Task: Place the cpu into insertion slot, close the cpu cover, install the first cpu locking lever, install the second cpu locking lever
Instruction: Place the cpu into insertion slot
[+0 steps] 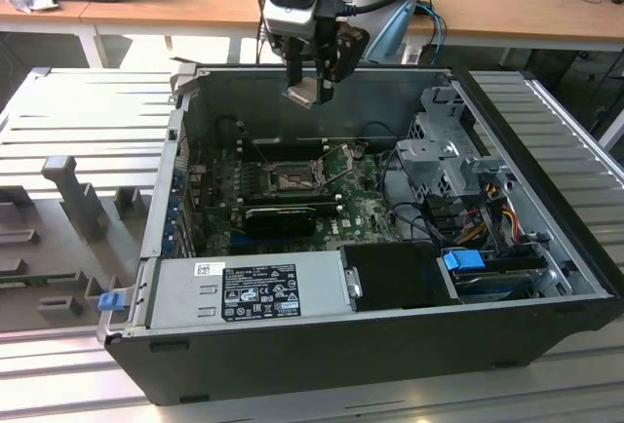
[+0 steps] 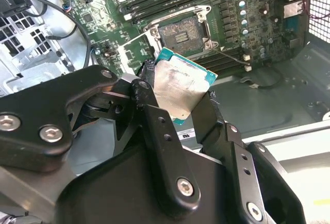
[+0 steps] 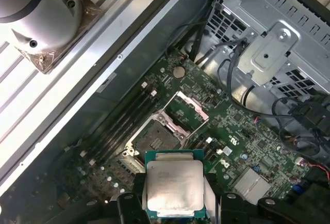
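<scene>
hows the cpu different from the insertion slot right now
The cpu is clamped in the gripper, held above the board; the insertion slot sits fixed in the green motherboard, empty. The cpu shows a pale silvery face with a teal rim; the insertion slot shows a dark pin field inside a metal frame. Both are square and look alike in footprint.

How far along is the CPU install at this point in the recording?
Done: nothing seated yet. In hand: the gripper is shut on the cpu, held above the motherboard, apart from the insertion slot, whose pin field is bare. Left: seating the chip, closing the cpu cover, which stands open, and both locking steps.
</scene>
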You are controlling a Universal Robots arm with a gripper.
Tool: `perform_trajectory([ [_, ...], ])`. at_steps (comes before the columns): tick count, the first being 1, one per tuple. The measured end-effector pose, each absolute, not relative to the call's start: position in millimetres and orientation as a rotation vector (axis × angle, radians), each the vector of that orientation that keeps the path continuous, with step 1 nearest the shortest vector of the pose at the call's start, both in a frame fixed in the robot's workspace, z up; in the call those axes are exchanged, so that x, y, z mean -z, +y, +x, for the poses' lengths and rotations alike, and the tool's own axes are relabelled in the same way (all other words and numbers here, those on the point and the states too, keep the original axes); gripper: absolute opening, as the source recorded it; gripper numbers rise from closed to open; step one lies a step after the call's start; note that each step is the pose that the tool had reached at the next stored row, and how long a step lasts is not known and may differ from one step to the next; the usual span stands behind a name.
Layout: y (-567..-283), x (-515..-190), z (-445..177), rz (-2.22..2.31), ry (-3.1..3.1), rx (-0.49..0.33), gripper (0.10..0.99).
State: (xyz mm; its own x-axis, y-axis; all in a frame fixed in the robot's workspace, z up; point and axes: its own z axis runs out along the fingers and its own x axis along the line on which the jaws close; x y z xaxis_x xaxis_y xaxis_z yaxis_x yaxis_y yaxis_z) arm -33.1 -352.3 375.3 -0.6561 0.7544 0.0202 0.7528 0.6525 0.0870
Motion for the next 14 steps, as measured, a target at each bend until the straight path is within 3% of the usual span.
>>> perform_trajectory([
  [14,-352.3,-375.3,-33.2,1.364,2.805,-0.136,0.529],
])
